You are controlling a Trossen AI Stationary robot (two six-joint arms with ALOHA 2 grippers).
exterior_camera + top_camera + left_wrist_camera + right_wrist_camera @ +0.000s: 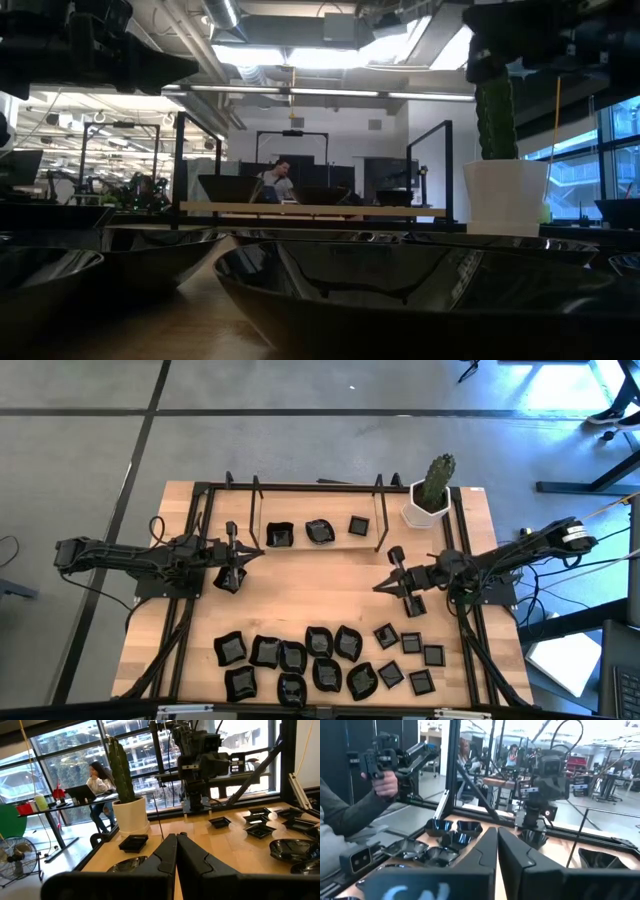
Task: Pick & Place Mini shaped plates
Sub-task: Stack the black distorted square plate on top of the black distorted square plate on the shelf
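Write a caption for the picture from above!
Two shut pincers hover mid-table between three sorted black plates and a waiting pile.

Three mini shaped plates (318,531) are counted in a row at the upper centre of the high view. Sixteen more plates (320,661) are counted across the lower part of the table (320,595): ten larger rounded or wavy-edged ones at lower centre and six small flat squares (410,644) at lower right, though overlap leaves the exact tally uncertain. One white pot with a cactus (432,494) is seen at the upper right. Two arms are counted, one at each side, each ending in one hand: the left hand (262,551) and the right hand (376,589).
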